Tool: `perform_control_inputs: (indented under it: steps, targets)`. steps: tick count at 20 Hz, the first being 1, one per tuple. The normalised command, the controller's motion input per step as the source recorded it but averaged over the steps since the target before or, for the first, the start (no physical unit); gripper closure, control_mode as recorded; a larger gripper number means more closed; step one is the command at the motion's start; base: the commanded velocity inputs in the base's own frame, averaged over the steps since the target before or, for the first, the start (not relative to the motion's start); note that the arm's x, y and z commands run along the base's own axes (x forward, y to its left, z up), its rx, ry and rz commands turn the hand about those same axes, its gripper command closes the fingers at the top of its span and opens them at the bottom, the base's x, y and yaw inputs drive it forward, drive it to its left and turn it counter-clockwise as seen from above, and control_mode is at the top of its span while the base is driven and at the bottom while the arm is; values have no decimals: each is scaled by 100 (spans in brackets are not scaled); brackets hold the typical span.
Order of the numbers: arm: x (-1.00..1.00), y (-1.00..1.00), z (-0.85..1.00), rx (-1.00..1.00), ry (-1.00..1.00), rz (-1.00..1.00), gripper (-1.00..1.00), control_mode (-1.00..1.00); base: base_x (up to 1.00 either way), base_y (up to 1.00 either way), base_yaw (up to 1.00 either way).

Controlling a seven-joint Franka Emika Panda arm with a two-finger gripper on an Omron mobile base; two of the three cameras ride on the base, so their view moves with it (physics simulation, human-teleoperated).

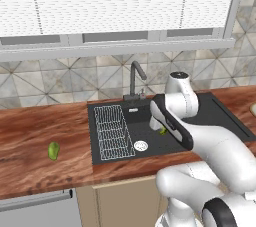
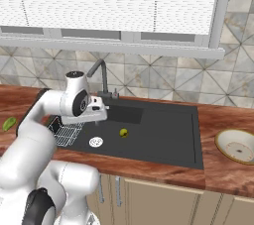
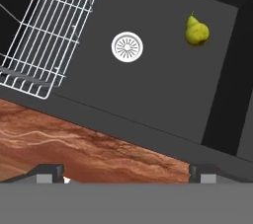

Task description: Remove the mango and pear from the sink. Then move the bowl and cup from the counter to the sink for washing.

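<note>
The pear [image 3: 197,30] lies on the flat black floor of the sink [image 2: 163,142]. It is small and yellow-green, and it sits apart from the sink walls with bare floor all round it. The round white drain [image 3: 127,47] is to its left, well apart from it. Further left, the white wire rack [image 1: 113,131] fills the left part of the sink, close to the left wall. The dark faucet [image 1: 135,78] stands at the far edge, by the tiled wall.

The counter [image 1: 45,131] runs round the sink on every side. A green oval fruit [image 1: 53,150], most likely the mango, lies on the counter well to the left of the sink, with open wood around it. The bowl [image 2: 238,145] sits on the counter to the right of the sink, near the right edge of the right base view.

The white arm bends up from the base and reaches over the near edge of the sink. The gripper [image 3: 127,172] hangs above the near rim, looking down into the sink. Its two dark tips are spread wide apart and hold nothing. The pear is farther in and to the right of it.
</note>
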Motion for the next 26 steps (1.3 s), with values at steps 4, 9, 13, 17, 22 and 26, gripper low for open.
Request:
perform_control_inputs:
  steps: [4, 9, 13, 17, 22, 26]
  targets:
    - [13, -38, -5, 0, 0, 3, -100, -100, 0, 0, 0]
    - [27, -30, -8, 0, 0, 6, -100, -100, 0, 0, 0]
    - [30, -27, -10, 0, 0, 13, -100, -100, 0, 0, 0]
    - [32, -20, -13, 0, 1, 12, -100, -100, 0, 0, 0]
    - [39, -11, -19, 0, 4, 9, -100, -100, 0, 0, 0]
    - [44, -5, -21, 0, 4, 6, -100, -100, 0, 0, 0]
